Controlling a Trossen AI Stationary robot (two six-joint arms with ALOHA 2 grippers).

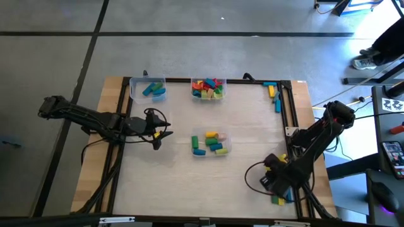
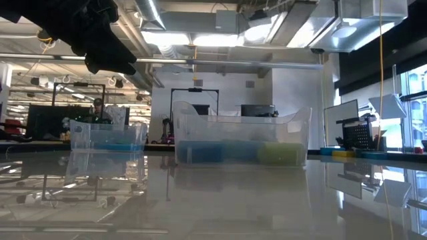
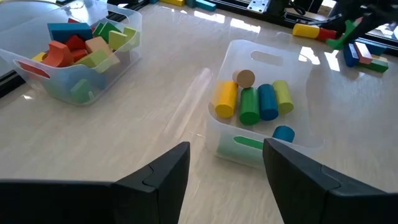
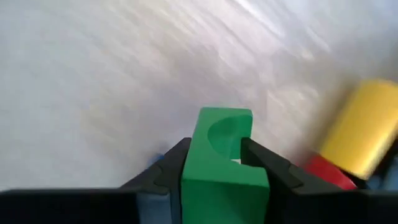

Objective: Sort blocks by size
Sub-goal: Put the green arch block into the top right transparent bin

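Down at the near right corner of the table (image 1: 252,126), the right gripper (image 4: 214,168) is clamping a green block (image 4: 224,155) between its two dark fingers; the block has a half-round notch cut into its upper end. Just beside it a yellow cylinder (image 4: 360,127) and a red block (image 4: 326,171) are lying on the tabletop, and in the high view a few more loose blocks (image 1: 281,199) are showing at the table's edge under this arm.

The left gripper (image 3: 225,168) is hovering over the left side of the table with its fingers spread apart and nothing between them, pointing toward the middle tub (image 3: 298,68). That clear tub is sitting near the table's centre and is holding cylinders (image 3: 252,102) in yellow, green and blue, plus one pale round piece. A second tub (image 1: 208,89) at the far edge is carrying a heap of red, orange, green and blue blocks, and a third tub (image 1: 147,89), just to its left, is holding a few blue and green pieces.

Along the far right rail, several long blocks (image 1: 274,94) in blue, yellow and orange are lying outside any tub. In the low view the middle tub is standing in front, with blurred blue and green shapes inside it.
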